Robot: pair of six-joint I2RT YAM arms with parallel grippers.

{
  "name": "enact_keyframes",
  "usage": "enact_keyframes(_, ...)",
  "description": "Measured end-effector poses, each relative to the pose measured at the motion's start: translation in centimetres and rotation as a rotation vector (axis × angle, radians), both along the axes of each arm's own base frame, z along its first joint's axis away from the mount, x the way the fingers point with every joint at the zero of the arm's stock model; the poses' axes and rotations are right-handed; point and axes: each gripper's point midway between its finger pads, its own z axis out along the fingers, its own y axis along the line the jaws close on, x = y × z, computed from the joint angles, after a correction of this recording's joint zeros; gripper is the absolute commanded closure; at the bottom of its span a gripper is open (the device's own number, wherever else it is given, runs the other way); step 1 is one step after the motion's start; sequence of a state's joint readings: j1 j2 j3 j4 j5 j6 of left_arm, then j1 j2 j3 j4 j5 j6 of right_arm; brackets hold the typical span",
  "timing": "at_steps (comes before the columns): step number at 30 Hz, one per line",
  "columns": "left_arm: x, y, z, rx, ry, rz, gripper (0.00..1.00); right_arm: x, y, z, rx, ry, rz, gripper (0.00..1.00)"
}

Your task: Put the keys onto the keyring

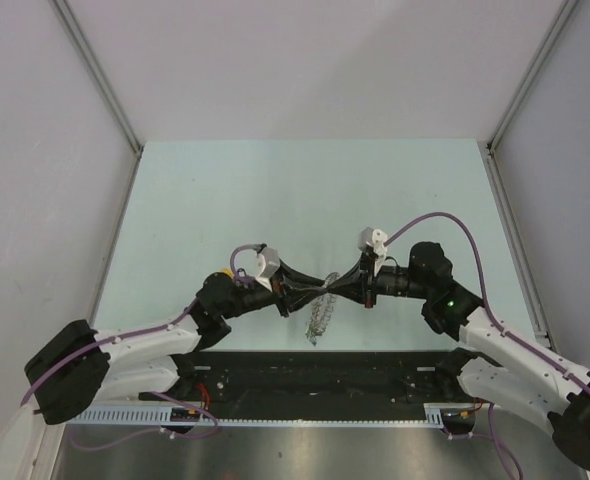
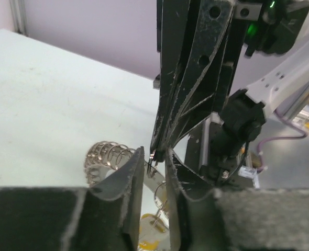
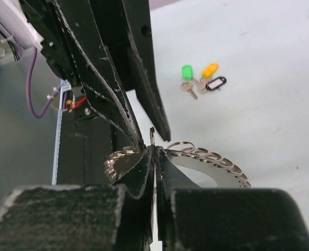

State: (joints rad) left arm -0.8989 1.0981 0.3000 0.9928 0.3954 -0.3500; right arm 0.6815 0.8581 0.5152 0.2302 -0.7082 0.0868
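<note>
The keys (image 3: 199, 78) lie in a small cluster on the pale green bench (image 1: 225, 200), well apart from both pincers. One has a green head, one a yellow-orange head, and one is a tag with a dark rim around a white window. Their short metal blades point toward each other. The keyring (image 3: 152, 135), a thin wire loop, stands upright and off the bench, clenched edge-on between the tips of the right pincer (image 3: 153, 151). The left arm (image 1: 145, 345) and the right arm (image 1: 505, 350) reach inward from their bases, elbows bent outward, and their wrists meet nose to nose over the near middle of the bench. A purple cable loops along each arm, and a green light glows on the right arm's wrist housing. The left pincer (image 2: 153, 157) faces the right one. Its black jaws are parted a little and released, with the keyring in the narrow gap. Whether either jaw touches the wire cannot be told. The fingers (image 2: 131, 178) of both pincers have scuffed, whitish edges. Just beside and below the meeting point, a chain of split rings (image 3: 207, 155) curves above the bench in a silvery coil. In the left wrist view another ring and something yellow show below the jaws, too blurred to make out.
</note>
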Motion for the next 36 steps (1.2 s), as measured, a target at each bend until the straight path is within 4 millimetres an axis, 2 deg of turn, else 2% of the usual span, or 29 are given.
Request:
enact_keyframes(3,0.2,0.1,0.0,0.052,-0.038,0.013,0.64,0.0,-0.2,-0.1,-0.043,-0.005,0.005,1.0)
enact_keyframes(12,0.1,1.0,-2.8,0.232,-0.089,0.009,0.65,-0.3,-0.4,0.0,-0.165,-0.045,0.034,1.0)
enact_keyframes(16,-0.4,1.0,-3.7,0.278,-0.101,-0.029,0.66,-0.7,-0.1,-0.9,-0.225,-0.052,0.055,1.0)
enact_keyframes(23,-0.8,0.5,-3.6,0.295,-0.125,-0.078,0.66,-1.2,-0.1,-2.8,-0.302,-0.056,0.076,1.0)
enact_keyframes(36,-1.3,0.2,-5.0,0.338,-0.108,-0.127,0.8,-1.2,-0.3,-3.5,-0.335,-0.069,0.081,1.0)
